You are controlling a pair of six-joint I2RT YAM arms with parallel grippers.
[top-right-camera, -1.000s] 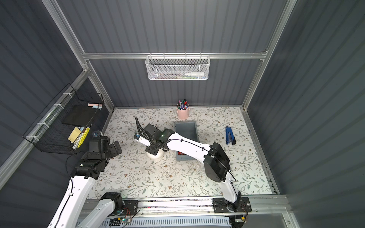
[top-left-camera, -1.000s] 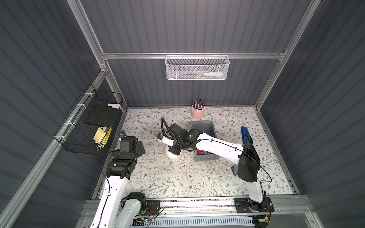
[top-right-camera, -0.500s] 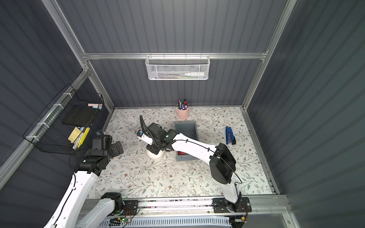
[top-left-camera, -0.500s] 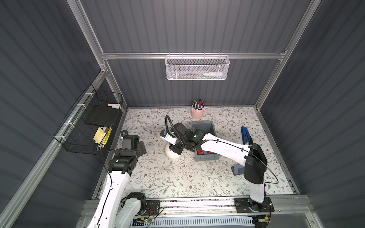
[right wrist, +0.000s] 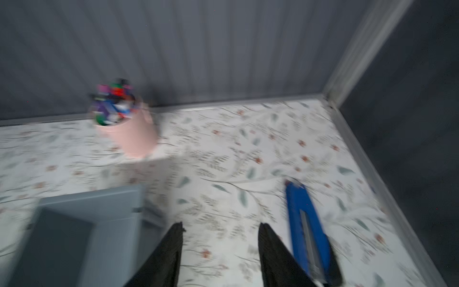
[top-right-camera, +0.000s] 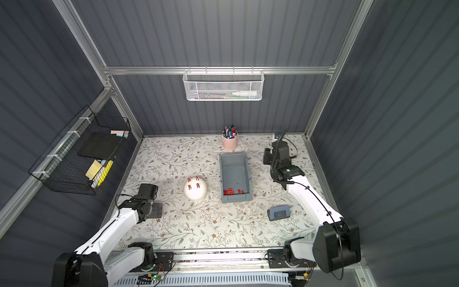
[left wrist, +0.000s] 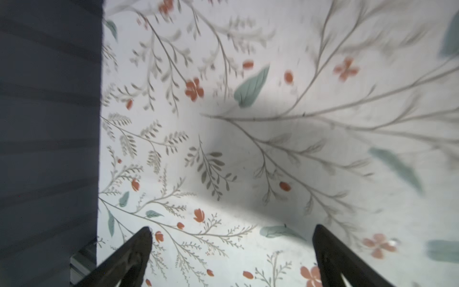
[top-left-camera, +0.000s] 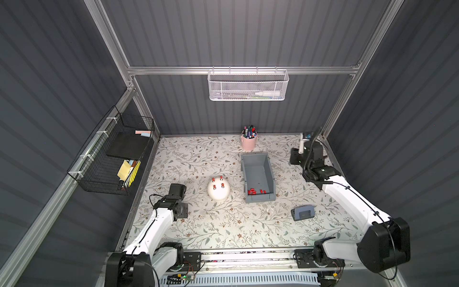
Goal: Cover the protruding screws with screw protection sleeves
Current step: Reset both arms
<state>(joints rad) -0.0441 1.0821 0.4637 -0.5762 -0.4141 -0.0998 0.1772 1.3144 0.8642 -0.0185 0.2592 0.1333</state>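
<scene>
A white dome (top-left-camera: 218, 192) (top-right-camera: 195, 190) sits mid-table in both top views. Several red screw protection sleeves (top-left-camera: 214, 186) (top-right-camera: 198, 185) stand on its top, and the protruding screws under them are hidden. More red sleeves (top-left-camera: 255, 191) (top-right-camera: 231, 191) lie at the near end of the grey bin (top-left-camera: 269, 171) (top-right-camera: 246, 171). My left gripper (left wrist: 231, 231) (top-left-camera: 177, 189) is open and empty over the floral mat, left of the dome. My right gripper (right wrist: 221, 226) is open and empty at the back right, far from the dome.
A pink cup of marker pens (top-left-camera: 248, 143) (right wrist: 129, 139) stands at the back wall. A blue stapler (right wrist: 308, 231) lies beside my right gripper. A small grey device (top-left-camera: 303, 213) sits near the front right. Wire baskets (top-left-camera: 111, 159) (top-left-camera: 248, 84) hang on the walls.
My right arm has pulled away from the dome to the back right corner, and its jaws have opened. The left arm has moved down towards the mat.
</scene>
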